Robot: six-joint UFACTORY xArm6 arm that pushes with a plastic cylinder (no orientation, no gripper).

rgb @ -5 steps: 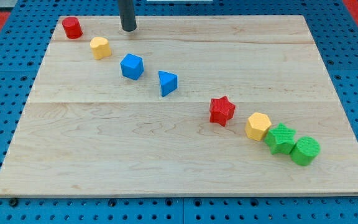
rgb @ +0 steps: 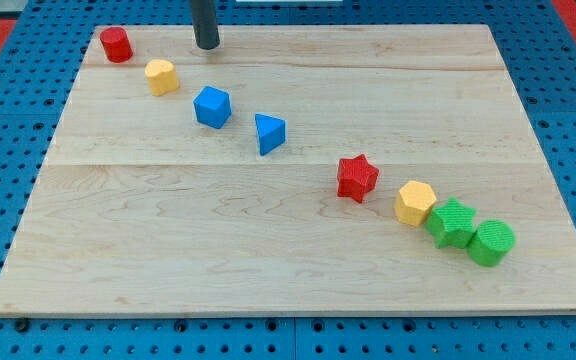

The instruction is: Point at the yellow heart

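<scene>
My tip point(rgb: 206, 46), near small yellow heart point(rgb: 161, 76)

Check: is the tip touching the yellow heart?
Apart. Camera view shows bare wood between my tip and the yellow heart, which lies below-left.

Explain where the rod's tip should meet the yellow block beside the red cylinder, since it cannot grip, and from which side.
Meet the yellow block on its upper-right face, coming from the view's top right: my tip stands there, apart from it, nothing between. The red cylinder and blue cube flank its other sides.
</scene>
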